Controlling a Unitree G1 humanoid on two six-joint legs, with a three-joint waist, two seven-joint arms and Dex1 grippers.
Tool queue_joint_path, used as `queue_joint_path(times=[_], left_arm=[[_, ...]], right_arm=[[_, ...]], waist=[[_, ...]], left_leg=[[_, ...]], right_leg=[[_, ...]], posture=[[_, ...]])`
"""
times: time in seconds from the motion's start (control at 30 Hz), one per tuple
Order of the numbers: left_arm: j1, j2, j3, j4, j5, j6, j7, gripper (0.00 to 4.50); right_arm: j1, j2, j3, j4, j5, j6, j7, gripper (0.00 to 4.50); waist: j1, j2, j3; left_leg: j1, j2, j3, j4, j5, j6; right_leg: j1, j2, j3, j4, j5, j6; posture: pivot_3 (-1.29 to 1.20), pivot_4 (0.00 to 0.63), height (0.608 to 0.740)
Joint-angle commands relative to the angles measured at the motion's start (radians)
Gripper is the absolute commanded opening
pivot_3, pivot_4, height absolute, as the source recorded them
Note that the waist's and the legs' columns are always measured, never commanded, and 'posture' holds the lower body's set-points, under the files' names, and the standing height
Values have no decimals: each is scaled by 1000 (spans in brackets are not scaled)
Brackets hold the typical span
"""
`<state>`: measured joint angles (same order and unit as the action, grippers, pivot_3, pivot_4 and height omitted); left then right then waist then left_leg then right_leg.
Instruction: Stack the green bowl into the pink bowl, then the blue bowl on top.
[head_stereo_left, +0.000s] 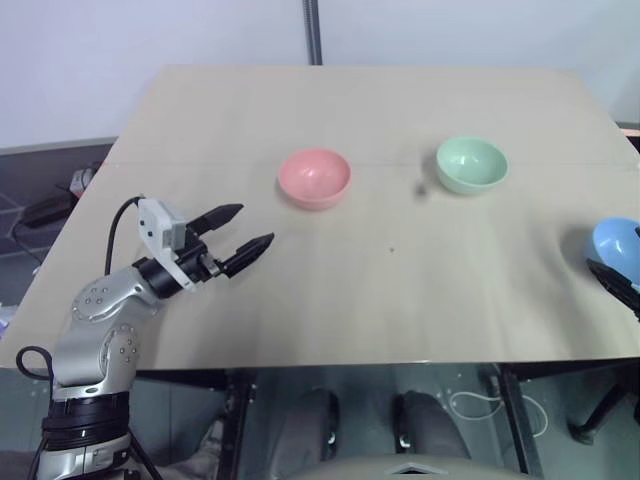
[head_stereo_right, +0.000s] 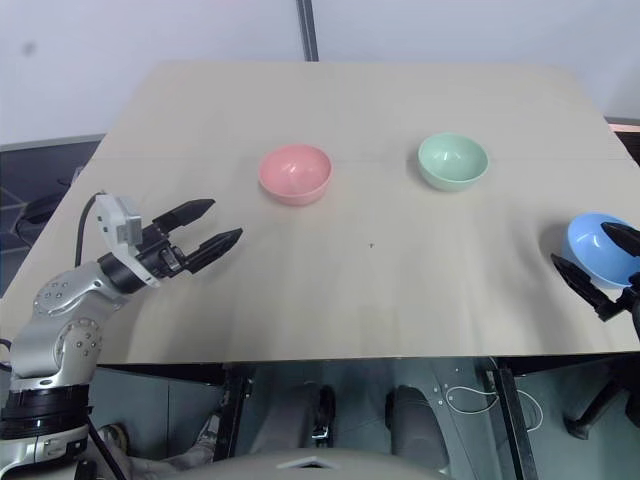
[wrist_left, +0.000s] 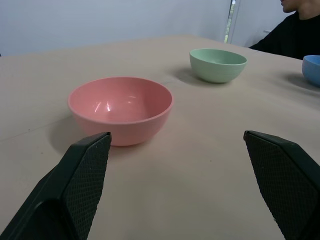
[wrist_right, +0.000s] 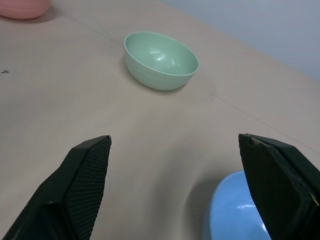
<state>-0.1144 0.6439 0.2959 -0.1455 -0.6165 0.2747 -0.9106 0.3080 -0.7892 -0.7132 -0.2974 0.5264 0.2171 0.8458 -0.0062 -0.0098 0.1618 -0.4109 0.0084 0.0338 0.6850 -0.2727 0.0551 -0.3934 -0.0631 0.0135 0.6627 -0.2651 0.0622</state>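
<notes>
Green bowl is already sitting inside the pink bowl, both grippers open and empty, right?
Not quite: the green bowl stands alone on the table, apart from the empty pink bowl, as the right eye view shows. The left gripper and right gripper are open and empty.

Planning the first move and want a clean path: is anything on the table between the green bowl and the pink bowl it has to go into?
Nothing visible. The green bowl and the pink bowl stand apart on the table with bare tabletop between them. The blue bowl sits off to the right, out of that path.
</notes>
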Motion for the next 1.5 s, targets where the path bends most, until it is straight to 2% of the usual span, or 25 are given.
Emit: queue_joint_path(times=[0.03, 0.17, 0.43, 0.53, 0.6, 0.77, 0.87, 0.9, 0.97, 1.0, 1.2, 1.23, 1.37, 1.5], left_arm=[[-18, 11, 16, -39, -9, -8, 0, 4500], [-65, 17, -12, -45, 32, -9, 24, 4500], [-214, 89, -153, -54, 281, 7, 134, 4500], [-360, 161, -324, 9, 503, -23, 116, 4500], [-468, 177, -438, 69, 624, -80, 79, 4500], [-670, 118, -651, 258, 822, -149, 23, 4500], [-742, 65, -734, 390, 909, -247, 17, 4500], [-760, 49, -749, 425, 926, -270, 16, 3959], [-789, 25, -768, 483, 948, -318, 4, 3217], [-806, 12, -773, 511, 954, -343, 0, 2603], [-874, -37, -758, 618, 950, -422, -33, 199], [-879, -44, -749, 621, 936, -430, -44, 85], [-850, -66, -713, 518, 827, -394, -156, 85], [-775, -81, -733, 322, 689, -382, -323, 85]], right_arm=[[-3, 1, -14, -22, 2, -8, 3, 4437], [-26, 8, 17, -18, -8, -22, -1, 4437], [-106, 37, 146, -50, -10, -41, 0, 4437], [-142, 57, 256, -100, -30, -42, -5, 4437], [-173, 76, 332, -141, -42, -38, -19, 4437], [-226, 114, 441, -192, -67, -26, -56, 4437], [-238, 126, 465, -204, -81, -25, -79, 4437], [-236, 128, 467, -210, -83, -25, -84, 4500], [-222, 127, 462, -224, -86, -26, -90, 4500], [-211, 126, 453, -231, -86, -28, -93, 4500], [-149, 129, 416, -270, -88, -29, -119, 4500], [-141, 130, 413, -275, -90, -29, -125, 4500], [-112, 136, 401, -291, -97, -34, -148, 4500], [-77, 145, 389, -306, -107, -37, -168, 4500]], waist=[[0, 0, 0], [2, 0, 0], [3, 0, 0], [4, -1, 0], [10, -1, 0], [21, 0, 0], [21, -1, 1], [21, -1, 1], [21, -2, 2], [20, -2, 2], [20, -2, 2], [20, -2, 2], [20, -2, 2], [19, -2, 2]], left_leg=[[0, 0, 0, 0, 0, 0], [0, 0, 0, 0, 0, 0], [-1, 0, 0, 0, 0, 0], [-2, -1, 0, 0, 0, 0], [-2, -2, -1, 0, 0, 0], [-3, -2, 0, 1, 0, 0], [-4, -2, 0, 1, 3, -4], [-5, -2, 0, 1, 3, -4], [-5, -2, 0, 1, 3, -4], [-5, -2, 0, 1, 3, -4], [-5, -1, 0, 3, 0, 0], [-5, -1, 0, 3, 0, 0], [-5, -1, 0, 3, 0, 0], [-5, -1, 0, 3, 2, -4]], right_leg=[[0, 0, 0, 0, 0, 0], [0, 0, 0, 0, 0, 0], [-1, 1, 0, 0, 0, 0], [-1, 2, -1, 0, 0, 0], [-1, 3, -1, 0, 0, 0], [-3, 5, 1, 0, 0, 0], [-3, 5, 1, -1, 0, 1], [-3, 5, 1, -2, 0, 1], [-4, 5, 1, -2, 0, 1], [-4, 5, 1, -2, 0, 1], [-4, 5, 1, 0, 0, 1], [-4, 5, 1, 0, 0, 1], [-4, 5, 1, 0, 0, 1], [-4, 5, 1, 0, 0, 1]], posture=[[0, 150, 740], [0, 150, 740], [0, 150, 740], [0, 150, 740], [0, 150, 740], [0, 150, 740], [0, 150, 740], [0, 150, 740], [0, 150, 740], [0, 150, 740], [0, 150, 740], [0, 150, 740], [0, 150, 740], [0, 150, 740]])
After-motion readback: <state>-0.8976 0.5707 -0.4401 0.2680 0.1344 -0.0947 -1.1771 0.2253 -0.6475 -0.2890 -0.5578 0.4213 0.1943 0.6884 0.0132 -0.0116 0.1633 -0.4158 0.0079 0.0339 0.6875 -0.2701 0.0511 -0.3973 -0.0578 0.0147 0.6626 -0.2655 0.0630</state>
